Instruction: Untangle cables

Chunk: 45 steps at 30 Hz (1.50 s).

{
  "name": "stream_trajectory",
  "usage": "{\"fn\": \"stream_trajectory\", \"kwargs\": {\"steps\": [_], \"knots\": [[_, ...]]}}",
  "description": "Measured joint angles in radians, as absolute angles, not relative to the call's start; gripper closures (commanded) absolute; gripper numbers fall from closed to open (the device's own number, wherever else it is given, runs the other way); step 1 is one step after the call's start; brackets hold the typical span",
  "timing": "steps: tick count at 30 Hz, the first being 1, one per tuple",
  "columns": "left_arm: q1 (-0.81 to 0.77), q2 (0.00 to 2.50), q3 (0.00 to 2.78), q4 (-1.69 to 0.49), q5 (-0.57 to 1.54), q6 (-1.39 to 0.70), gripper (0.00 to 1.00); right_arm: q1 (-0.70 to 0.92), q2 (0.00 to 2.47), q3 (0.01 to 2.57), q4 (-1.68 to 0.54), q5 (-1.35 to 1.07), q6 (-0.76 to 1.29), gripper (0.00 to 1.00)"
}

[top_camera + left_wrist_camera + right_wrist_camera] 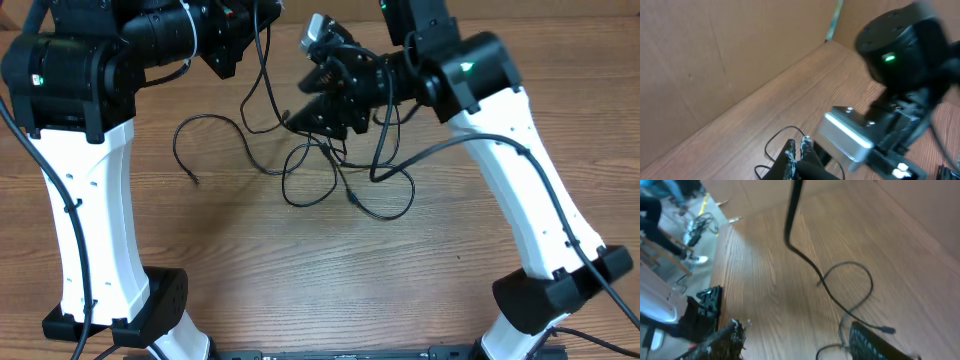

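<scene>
- Black, very thin cables (pixel 335 168) lie mid-worktop (pixel 320 270), below both arms. You look early in the job, with several loops crossing in one knot at the centre.
- One plug-tipped strand trails free to the left; the rest needs separating.
- Your left gripper (pixel 798 149) looks clenched, apparently pinching a strand that rises off the wood.
- Your right gripper (pixel 796 330) hangs released, fingers wide, over the loops.

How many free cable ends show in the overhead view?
At least 3 on the cables: one at the tip of the left strand, one by the right gripper's fingertips, and one small plug just below the central loops. More ends may be hidden where the tangle runs under the arms.
</scene>
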State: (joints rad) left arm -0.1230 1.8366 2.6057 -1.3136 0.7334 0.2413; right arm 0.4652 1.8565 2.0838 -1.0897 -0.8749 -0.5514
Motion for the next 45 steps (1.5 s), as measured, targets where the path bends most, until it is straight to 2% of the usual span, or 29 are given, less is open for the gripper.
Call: {"fn": "stream_trajectory", "kwargs": {"steps": [6, 20, 31, 41, 42, 43, 44, 45], "knots": [[-0.123, 1.837, 2.606, -1.317, 0.695, 0.243, 0.96, 0.465, 1.856, 1.995, -0.933, -0.993, -0.566, 0.33], [-0.126, 1.843, 2.606, -1.276, 0.641, 0.252, 0.96, 0.447, 1.856, 1.987, -0.840, -1.036, -0.573, 0.32], [-0.226, 1.928, 2.606, -1.204, 0.473, 0.162, 0.96, 0.447, 1.857, 1.866, -0.671, -1.043, -0.508, 0.32], [-0.308, 1.955, 2.606, -1.107, 0.426, 0.031, 0.96, 0.440, 1.857, 1.778, -0.521, -1.039, -0.459, 0.32], [-0.311, 1.955, 2.606, -1.098, 0.425, 0.018, 0.96, 0.440, 1.857, 1.771, -0.507, -1.039, -0.454, 0.34], [-0.313, 1.955, 2.606, -1.094, 0.424, 0.001, 0.96, 0.439, 1.858, 1.762, -0.490, -1.039, -0.447, 0.47], [-0.315, 1.955, 2.606, -1.092, 0.422, -0.008, 0.96, 0.439, 1.860, 1.756, -0.475, -1.038, -0.444, 0.68], [-0.315, 1.955, 2.606, -1.090, 0.421, -0.019, 0.96, 0.439, 1.862, 1.750, -0.461, -1.037, -0.435, 0.83]]}}
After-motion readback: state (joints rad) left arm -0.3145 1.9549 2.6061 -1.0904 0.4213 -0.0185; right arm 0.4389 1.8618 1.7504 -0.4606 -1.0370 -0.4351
